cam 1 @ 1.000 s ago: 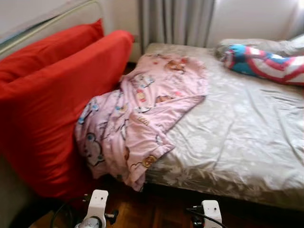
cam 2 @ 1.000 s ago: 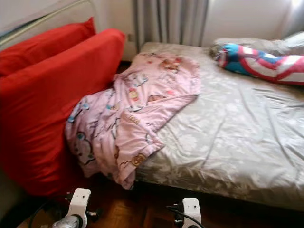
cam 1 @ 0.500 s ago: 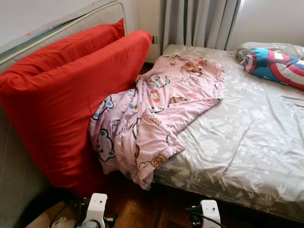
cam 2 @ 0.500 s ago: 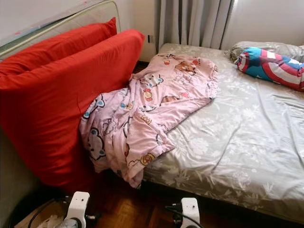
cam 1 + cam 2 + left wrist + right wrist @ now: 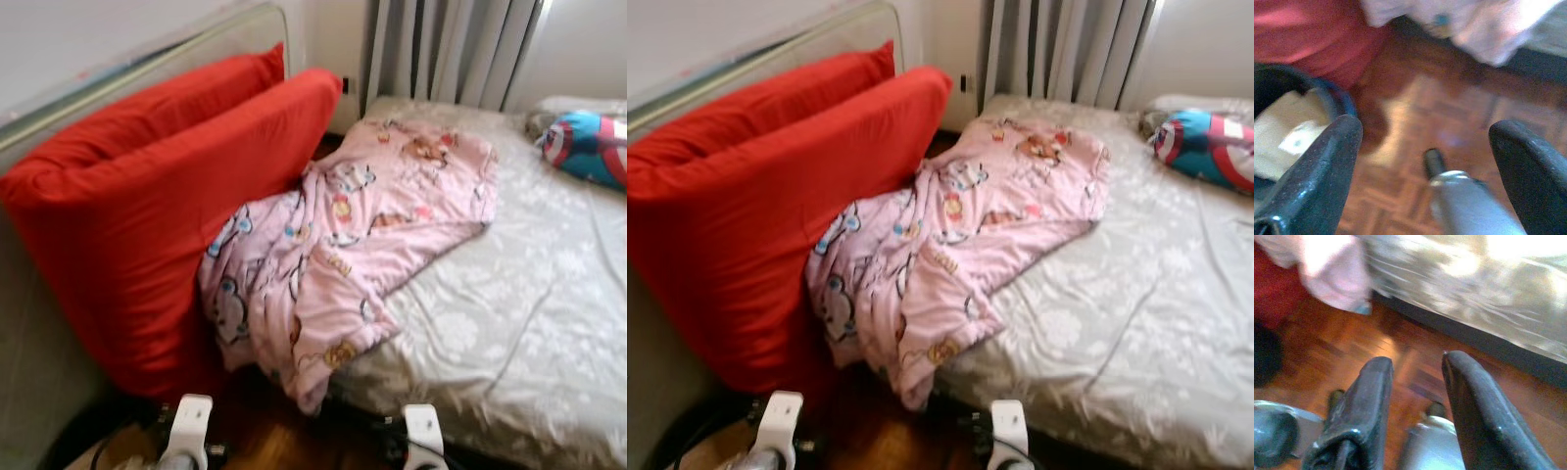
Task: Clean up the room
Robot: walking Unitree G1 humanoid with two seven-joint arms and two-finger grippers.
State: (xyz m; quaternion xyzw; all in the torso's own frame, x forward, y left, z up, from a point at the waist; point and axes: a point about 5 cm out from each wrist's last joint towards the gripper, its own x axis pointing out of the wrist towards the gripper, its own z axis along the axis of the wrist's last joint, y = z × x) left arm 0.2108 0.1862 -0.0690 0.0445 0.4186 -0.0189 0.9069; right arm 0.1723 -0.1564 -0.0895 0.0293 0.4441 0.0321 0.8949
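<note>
Two arms hang low at the foot of the scene, over the wooden floor (image 5: pixel 1449 122) in front of the bed (image 5: pixel 519 323). The left gripper (image 5: pixel 1425 156) has its jaws wide apart with nothing between them; beneath it lie the parquet and, near one finger, a dark bin (image 5: pixel 1327 98) with pale paper inside. The right gripper (image 5: pixel 1415 382) has its jaws parted by a narrow gap, holding nothing, above bare floor just beside the dark base of the bed.

A pink blanket (image 5: pixel 333 264) printed with cartoon figures lies crumpled over the bed's left edge. Its upper part spreads flat toward the head of the bed near the grey curtain (image 5: pixel 451 49); its lower part spills off the near left corner and hangs toward the floor. The hanging end is ahead of both grippers and well apart from them, between the two arms as seen from the head views. The blanket's left side presses against two big red cushions (image 5: pixel 167 196) that stand on edge between the bed and a pale wall with a metal rail.

To the right of the blanket, the grey patterned sheet is open up to a striped blue, red and white pillow (image 5: pixel 588 147) at the far right corner. Everything is somewhat blurred
</note>
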